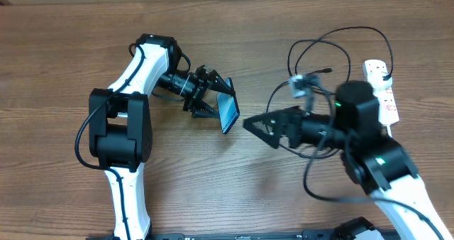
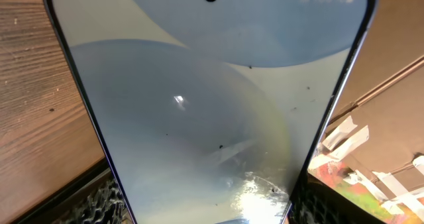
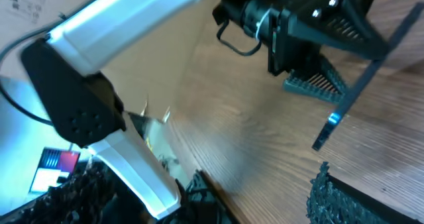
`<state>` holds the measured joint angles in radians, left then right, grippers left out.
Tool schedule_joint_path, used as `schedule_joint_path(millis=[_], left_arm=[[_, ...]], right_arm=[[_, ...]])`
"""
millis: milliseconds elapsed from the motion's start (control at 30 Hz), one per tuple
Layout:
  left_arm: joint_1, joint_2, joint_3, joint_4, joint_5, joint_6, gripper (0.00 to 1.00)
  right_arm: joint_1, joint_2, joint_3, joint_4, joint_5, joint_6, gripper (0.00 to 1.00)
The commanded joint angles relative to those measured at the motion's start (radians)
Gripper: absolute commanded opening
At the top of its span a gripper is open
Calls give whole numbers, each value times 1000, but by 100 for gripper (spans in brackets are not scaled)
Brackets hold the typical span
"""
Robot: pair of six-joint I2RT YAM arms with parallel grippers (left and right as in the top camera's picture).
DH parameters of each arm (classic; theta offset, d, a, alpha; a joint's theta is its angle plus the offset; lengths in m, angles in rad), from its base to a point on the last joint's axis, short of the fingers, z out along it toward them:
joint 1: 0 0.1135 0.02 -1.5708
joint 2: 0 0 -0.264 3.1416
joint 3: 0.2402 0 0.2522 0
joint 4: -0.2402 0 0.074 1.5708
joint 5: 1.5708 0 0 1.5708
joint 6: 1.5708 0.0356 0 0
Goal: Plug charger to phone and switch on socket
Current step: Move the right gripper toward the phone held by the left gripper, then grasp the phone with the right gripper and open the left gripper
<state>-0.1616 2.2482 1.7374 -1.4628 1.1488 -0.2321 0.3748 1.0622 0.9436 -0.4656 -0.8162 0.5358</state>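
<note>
My left gripper (image 1: pixel 207 98) is shut on the phone (image 1: pixel 228 106) and holds it on edge above the table, screen toward its camera. In the left wrist view the light-blue screen (image 2: pixel 212 98) fills the frame between the jaws (image 2: pixel 212 212). My right gripper (image 1: pixel 259 128) is open and empty, just right of the phone and pointing at it. In the right wrist view its jaws (image 3: pixel 211 187) are wide apart and the phone (image 3: pixel 361 85) shows edge-on. The charger's black cable (image 1: pixel 339 33) loops behind the right arm. The white socket (image 1: pixel 383 92) lies at far right.
The black cable loops also lie on the table beneath my right arm. A small grey-white camera (image 1: pixel 301 84) sits on the right arm's wrist. The left arm's base (image 1: pixel 172 235) stands at the left of the wooden table (image 1: pixel 213 190).
</note>
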Motion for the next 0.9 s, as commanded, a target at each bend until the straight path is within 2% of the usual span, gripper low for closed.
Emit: schedule_joint_path(millis=[0,100,200,267,367,433,533,633,867], left_arm=[[4,8,27,-2,50,19,66],[4,8,27,0,50,19,66],[5,8,27,1,50,19,66],[5,8,27,1,50,19,66],[5,8,27,1,50,19,66],[5,8,27,1,50,19,66],[5,8,27,1,50,19,67],[5,8,27,1,50,19,67],[5,8,27,2,50,19,67]], right_arm=[[13,73,25,62,-18,-76,100],[34,101,25,17,126,-76,100],[98,86,25,-103,430,-24,100],[206,55,25,-168,652,44,100],[365,34,24,-175,886,109,100],[484,36,24,-176,1109,200,100],[605,59,20,-175,1338,329,99],[661,99,19,-169,1454,412,100],[650,226,19,-90,1451,404,100]])
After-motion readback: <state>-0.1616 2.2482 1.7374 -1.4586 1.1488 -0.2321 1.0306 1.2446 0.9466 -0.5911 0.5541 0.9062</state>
